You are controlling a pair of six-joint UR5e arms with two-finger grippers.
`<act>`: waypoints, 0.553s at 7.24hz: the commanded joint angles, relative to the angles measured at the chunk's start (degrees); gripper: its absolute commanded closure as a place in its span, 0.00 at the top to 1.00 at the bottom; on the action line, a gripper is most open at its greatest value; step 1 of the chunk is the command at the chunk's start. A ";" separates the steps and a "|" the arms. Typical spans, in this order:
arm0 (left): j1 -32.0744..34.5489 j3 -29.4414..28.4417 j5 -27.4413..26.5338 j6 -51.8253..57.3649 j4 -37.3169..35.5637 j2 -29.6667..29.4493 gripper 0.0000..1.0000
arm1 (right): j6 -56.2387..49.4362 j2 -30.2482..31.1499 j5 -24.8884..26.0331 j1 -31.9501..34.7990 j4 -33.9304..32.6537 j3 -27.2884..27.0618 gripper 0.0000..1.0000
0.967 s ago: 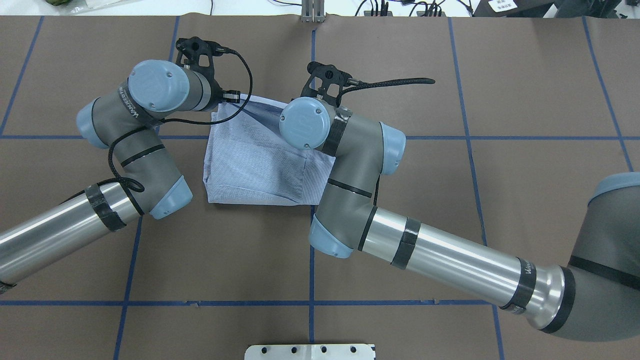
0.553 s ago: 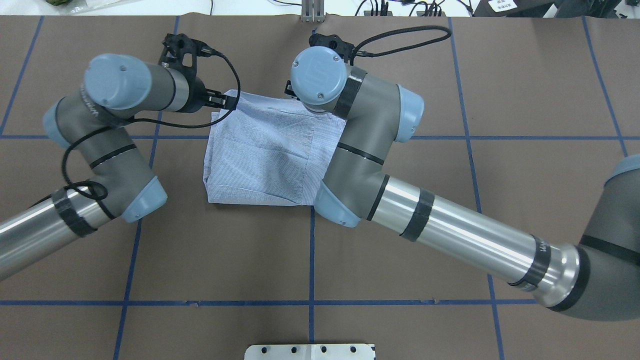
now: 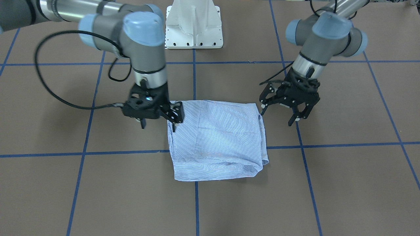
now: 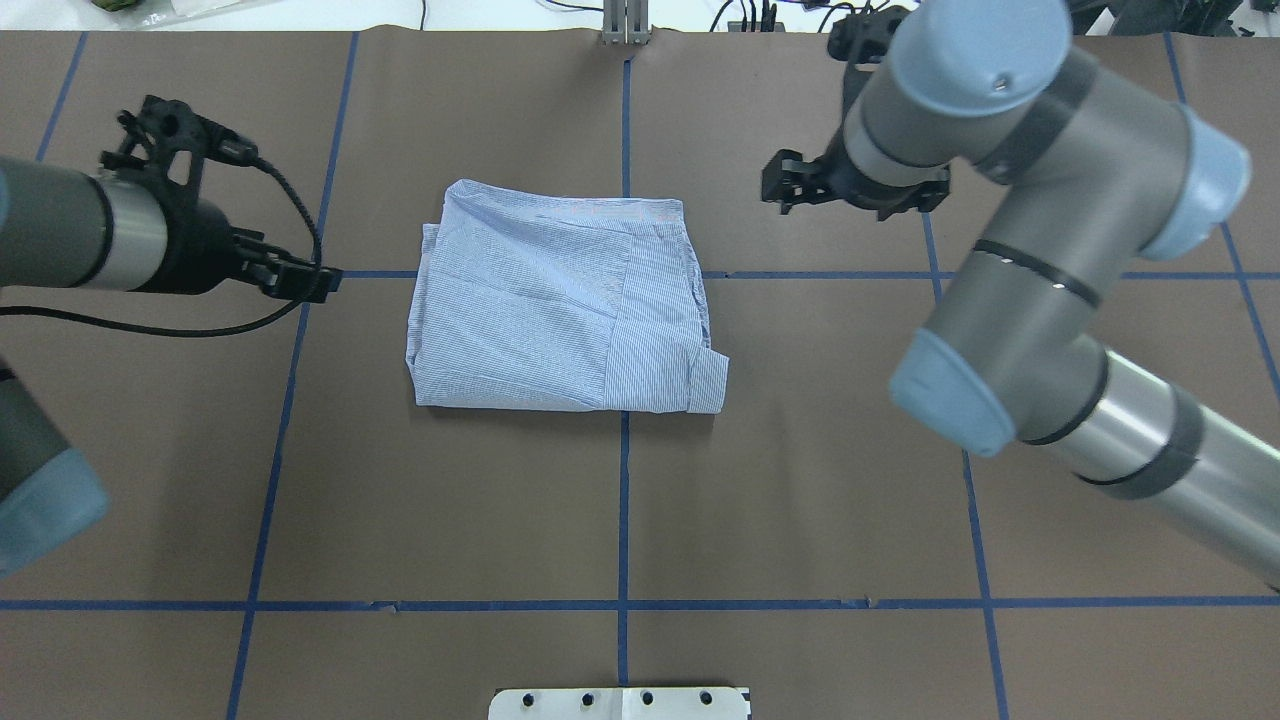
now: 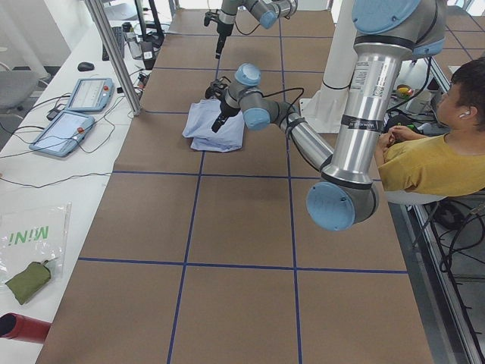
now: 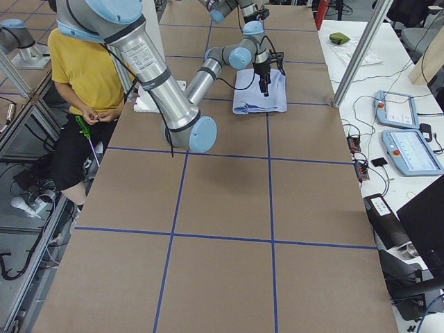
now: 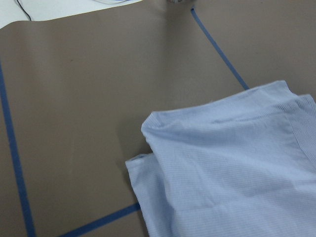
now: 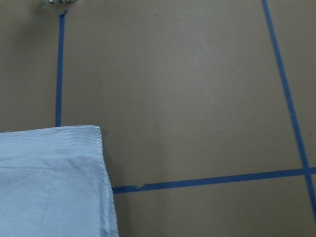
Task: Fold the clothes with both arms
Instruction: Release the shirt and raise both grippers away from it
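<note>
My left claw (image 3: 277, 115) and right claw (image 3: 158, 124) both spread wide and empty, the folded shirt (image 4: 550, 310) between them.
The light blue striped shirt lies in a flat rectangle on the brown counter (image 4: 800, 500), about midway between its left and right ends and nearer the far edge than the edge by my base. Each claw hangs off to its own side of the cloth, fingers apart, gripping nothing. A small flap sticks out at the shirt's near right corner.

shirt (image 7: 232, 173) — runs off left wrist view's edge | left arm (image 4: 60, 230) — cut by overhead's left edge
</note>
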State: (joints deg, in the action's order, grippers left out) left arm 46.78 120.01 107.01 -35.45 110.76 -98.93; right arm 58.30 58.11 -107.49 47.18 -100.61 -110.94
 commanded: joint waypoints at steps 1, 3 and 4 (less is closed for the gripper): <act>10.71 4.98 6.32 19.69 -4.42 8.28 1.00 | -25.64 13.97 -11.46 14.26 -2.40 -6.56 1.00; 29.67 -0.35 15.04 47.87 -4.50 14.88 1.00 | -53.60 27.26 -17.82 29.56 -2.05 -5.96 1.00; 37.42 -6.13 18.64 58.98 -4.50 15.25 1.00 | -63.91 31.58 -19.15 35.55 -2.22 -4.74 1.00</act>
State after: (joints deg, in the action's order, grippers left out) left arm 73.78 119.71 120.86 8.20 106.35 -85.46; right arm 9.27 83.06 -124.11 74.32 -102.73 -116.69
